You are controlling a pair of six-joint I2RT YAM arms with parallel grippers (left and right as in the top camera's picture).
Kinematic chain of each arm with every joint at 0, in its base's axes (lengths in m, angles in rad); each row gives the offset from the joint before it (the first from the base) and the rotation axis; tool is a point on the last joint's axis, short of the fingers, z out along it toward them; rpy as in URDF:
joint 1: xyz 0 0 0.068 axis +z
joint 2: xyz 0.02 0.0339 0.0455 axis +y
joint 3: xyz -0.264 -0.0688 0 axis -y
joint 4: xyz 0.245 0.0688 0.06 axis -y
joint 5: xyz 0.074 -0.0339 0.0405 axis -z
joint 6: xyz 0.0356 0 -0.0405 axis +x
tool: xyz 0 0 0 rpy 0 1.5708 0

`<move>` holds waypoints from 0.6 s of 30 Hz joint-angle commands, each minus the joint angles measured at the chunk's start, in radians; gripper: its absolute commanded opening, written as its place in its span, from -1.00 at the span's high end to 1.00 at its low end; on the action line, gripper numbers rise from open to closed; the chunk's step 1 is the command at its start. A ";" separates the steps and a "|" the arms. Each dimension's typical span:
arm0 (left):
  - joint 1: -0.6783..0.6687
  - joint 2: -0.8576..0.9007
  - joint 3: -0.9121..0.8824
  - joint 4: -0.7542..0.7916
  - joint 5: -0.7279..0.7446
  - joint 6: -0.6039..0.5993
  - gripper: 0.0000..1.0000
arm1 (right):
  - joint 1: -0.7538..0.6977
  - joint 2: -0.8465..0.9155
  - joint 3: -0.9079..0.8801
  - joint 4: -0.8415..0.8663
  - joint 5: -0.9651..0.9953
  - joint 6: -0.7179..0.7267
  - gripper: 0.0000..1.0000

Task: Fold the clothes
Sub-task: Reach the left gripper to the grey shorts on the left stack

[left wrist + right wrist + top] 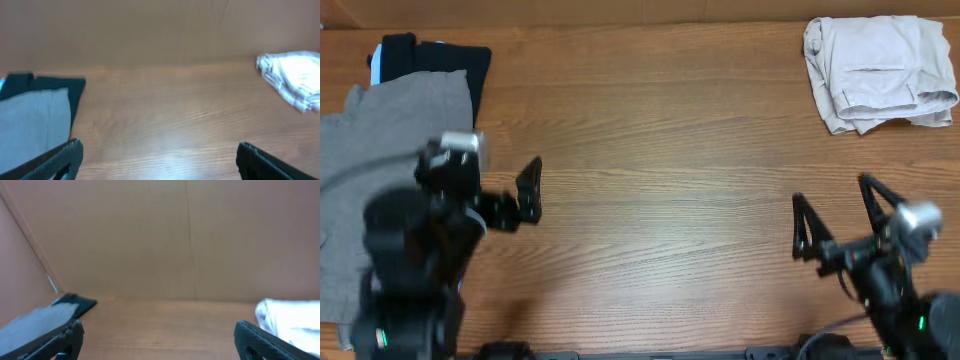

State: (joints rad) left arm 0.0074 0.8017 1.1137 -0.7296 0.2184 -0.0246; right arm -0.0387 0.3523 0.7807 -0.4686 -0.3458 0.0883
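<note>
The grey shorts (pixel 380 150) lie spread at the left edge of the table, partly under my left arm. They also show in the left wrist view (pixel 30 125) and the right wrist view (pixel 40 317). My left gripper (pixel 495 180) is open and empty, just right of the shorts' edge, above bare wood (pixel 160 160). My right gripper (pixel 835 205) is open and empty over bare wood at the front right, far from the shorts (pixel 160 340).
A black garment (pixel 450 55) lies under the grey shorts' far corner, also in the left wrist view (pixel 55 81). Folded beige shorts (pixel 880 70) sit at the back right (pixel 295 80) (pixel 290 317). A brown wall runs along the table's far edge.
</note>
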 commanded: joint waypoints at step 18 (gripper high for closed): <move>0.232 0.738 0.346 -0.026 -0.066 0.149 -0.97 | 0.004 0.811 0.253 -0.138 -0.122 -0.007 -1.00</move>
State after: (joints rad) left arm 0.1711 1.4891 1.4250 -0.7868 0.1749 0.1154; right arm -0.0387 1.1084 1.0077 -0.6186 -0.3843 0.0822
